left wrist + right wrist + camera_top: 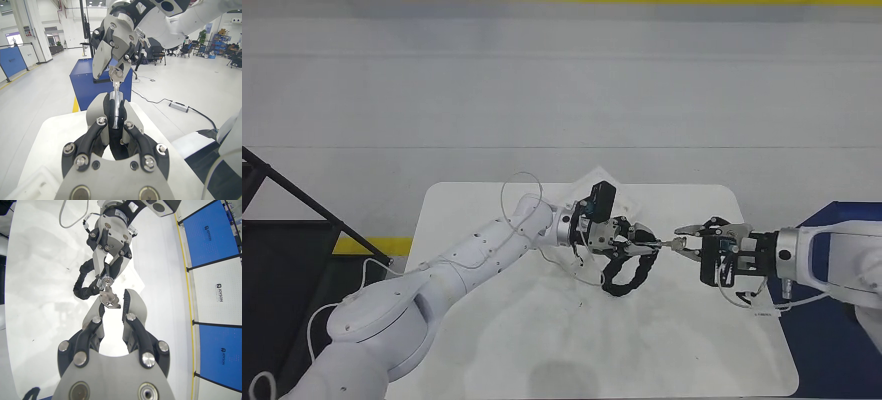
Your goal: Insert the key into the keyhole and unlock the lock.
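Observation:
My left gripper [637, 240] [113, 100] is shut on the lock [116, 108] [107, 281], a chrome cylinder with a black cable loop [627, 275] [81, 285] hanging from it above the table's middle. The silver key [116, 75] [109, 298] [670, 243] sticks out of the keyhole, its blade inside and its flat head toward my right gripper [687, 240] [113, 298]. That gripper is open, with the key head lying between its fingers; one finger is at the head's edge and the other stands apart from it.
The white table [542, 340] has rounded corners. A white flat tray [587, 185] lies at its far edge behind the left wrist. A blue cabinet [842, 330] stands beside the table's right edge, under the right arm.

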Controlling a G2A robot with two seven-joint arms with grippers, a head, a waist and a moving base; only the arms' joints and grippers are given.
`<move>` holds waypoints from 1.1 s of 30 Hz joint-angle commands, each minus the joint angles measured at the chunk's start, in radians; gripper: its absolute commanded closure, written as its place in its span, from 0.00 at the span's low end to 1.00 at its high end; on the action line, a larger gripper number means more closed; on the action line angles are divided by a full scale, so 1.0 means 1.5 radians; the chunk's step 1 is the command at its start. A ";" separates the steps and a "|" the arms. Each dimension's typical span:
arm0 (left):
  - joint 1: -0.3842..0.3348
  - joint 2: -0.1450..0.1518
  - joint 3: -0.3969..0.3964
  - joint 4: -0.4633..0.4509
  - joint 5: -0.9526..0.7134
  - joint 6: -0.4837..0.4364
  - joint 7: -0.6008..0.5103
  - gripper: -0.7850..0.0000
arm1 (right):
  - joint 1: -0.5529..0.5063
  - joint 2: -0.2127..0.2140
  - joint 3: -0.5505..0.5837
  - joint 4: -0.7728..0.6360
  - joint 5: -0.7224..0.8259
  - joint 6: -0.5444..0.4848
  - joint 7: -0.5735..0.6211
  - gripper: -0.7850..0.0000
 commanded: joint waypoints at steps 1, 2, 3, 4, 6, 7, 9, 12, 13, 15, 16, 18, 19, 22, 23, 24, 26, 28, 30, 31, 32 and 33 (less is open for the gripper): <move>-0.002 0.002 0.006 -0.002 -0.006 0.000 0.000 1.00 | -0.002 0.000 0.002 0.000 -0.001 -0.004 -0.011 0.62; -0.003 0.002 0.008 -0.003 -0.009 0.000 0.000 1.00 | -0.004 -0.001 0.003 -0.002 -0.004 -0.005 -0.015 0.62; -0.004 0.003 0.011 -0.004 -0.012 0.000 0.000 1.00 | -0.006 -0.001 0.004 -0.003 -0.006 -0.006 -0.018 0.64; -0.005 0.003 0.013 -0.005 -0.015 0.000 0.000 1.00 | -0.008 -0.001 0.005 -0.005 -0.010 -0.006 -0.020 0.64; -0.007 0.005 0.018 -0.006 -0.019 0.000 0.000 1.00 | -0.013 -0.001 0.006 -0.008 -0.016 -0.006 -0.023 0.62; -0.008 0.005 0.020 -0.007 -0.022 0.000 0.000 1.00 | -0.015 -0.001 0.007 -0.010 -0.019 -0.006 -0.024 0.62; -0.010 0.006 0.024 -0.007 -0.026 0.000 0.000 1.00 | -0.018 -0.002 0.007 -0.012 -0.022 -0.005 -0.026 0.67; -0.013 0.007 0.029 -0.008 -0.030 0.000 0.000 1.00 | -0.021 -0.003 0.010 -0.018 -0.022 -0.006 -0.034 0.73; -0.014 0.007 0.030 -0.008 -0.031 0.000 0.000 1.00 | -0.022 -0.003 0.012 -0.020 -0.023 -0.006 -0.037 0.73; -0.015 0.008 0.032 -0.007 -0.033 0.000 0.000 1.00 | -0.025 -0.003 0.015 -0.022 -0.022 -0.005 -0.041 0.74; -0.016 0.008 0.034 -0.007 -0.033 0.000 0.000 1.00 | -0.027 -0.003 0.017 -0.023 -0.023 -0.005 -0.042 0.76; -0.017 0.008 0.036 -0.007 -0.035 0.000 0.000 1.00 | -0.030 -0.004 0.021 -0.023 -0.019 -0.005 -0.047 0.83; -0.017 0.008 0.036 -0.007 -0.036 0.000 0.000 1.00 | -0.032 -0.004 0.022 -0.022 -0.015 -0.005 -0.048 0.93; -0.018 0.008 0.040 -0.010 -0.037 0.000 0.000 1.00 | -0.036 -0.005 0.023 -0.017 0.002 -0.001 -0.043 1.00; -0.018 0.008 0.041 -0.011 -0.037 0.000 0.000 1.00 | -0.037 -0.005 0.022 -0.017 0.007 0.002 -0.039 1.00; -0.019 0.008 0.042 -0.011 -0.038 0.000 0.000 1.00 | -0.037 -0.006 0.020 -0.015 0.016 0.006 -0.033 1.00; -0.020 0.007 0.044 -0.011 -0.039 0.000 0.000 1.00 | -0.038 -0.007 0.014 -0.007 0.050 0.020 -0.022 1.00; -0.021 0.007 0.045 -0.012 -0.038 0.000 0.000 1.00 | -0.038 -0.009 0.008 0.004 0.104 0.035 -0.002 1.00; -0.023 0.007 0.046 -0.012 -0.037 0.000 0.000 1.00 | -0.033 -0.009 0.001 0.009 0.157 0.045 0.028 1.00; -0.023 0.007 0.046 -0.012 -0.037 0.000 0.000 1.00 | -0.030 -0.009 -0.002 0.013 0.184 0.051 0.045 1.00; -0.024 0.007 0.046 -0.012 -0.037 0.000 0.000 1.00 | -0.028 -0.010 -0.007 0.017 0.215 0.057 0.062 1.00; -0.024 0.007 0.046 -0.012 -0.035 0.000 0.000 1.00 | -0.028 -0.009 -0.014 0.025 0.253 0.065 0.084 1.00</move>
